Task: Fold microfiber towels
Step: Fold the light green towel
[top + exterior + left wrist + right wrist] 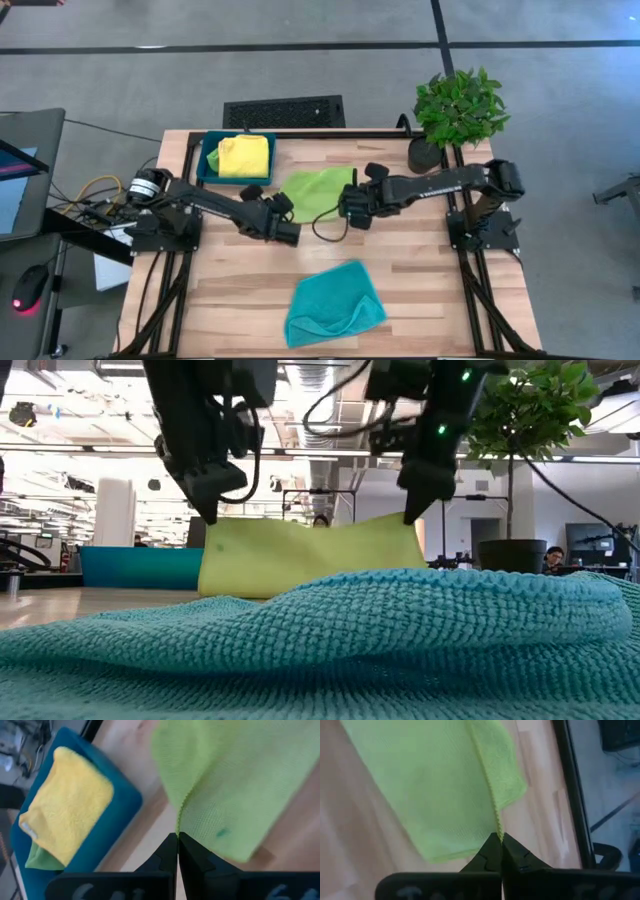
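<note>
1. At centre of the counter (420, 270), toward 12 o'clock: one lime green towel (318, 192), raised off the wood and hanging as a sheet between both arms. The low view shows it suspended by its two upper corners, lower edge near or on the surface; which, cannot be told.
2. Left gripper (287, 232): at 9 o'clock of that towel, jaws closed on one corner of its edge, as the left wrist view confirms.
3. Right gripper (352, 212): at 3 o'clock of the towel, jaws closed on the opposite corner; the right wrist view shows the hem pinched at the tips.
4. Teal towel (333, 303): at 6 o'clock, rumpled, unfolded, well apart from both grippers.
5. Yellow towel (243, 156): at 10 o'clock, folded, lying in the dark-teal tray (207, 160); a second green cloth shows beneath it in the left wrist view.
6. Potted plant (457, 110): at 2 o'clock, on the counter's far right corner.
7. Step in hand, by judgement: a fold of the lime green towel, corners lifted together.
8. Next move calls for: releasing both held corners about where they are, laying the sheet down on the wood there.
</note>
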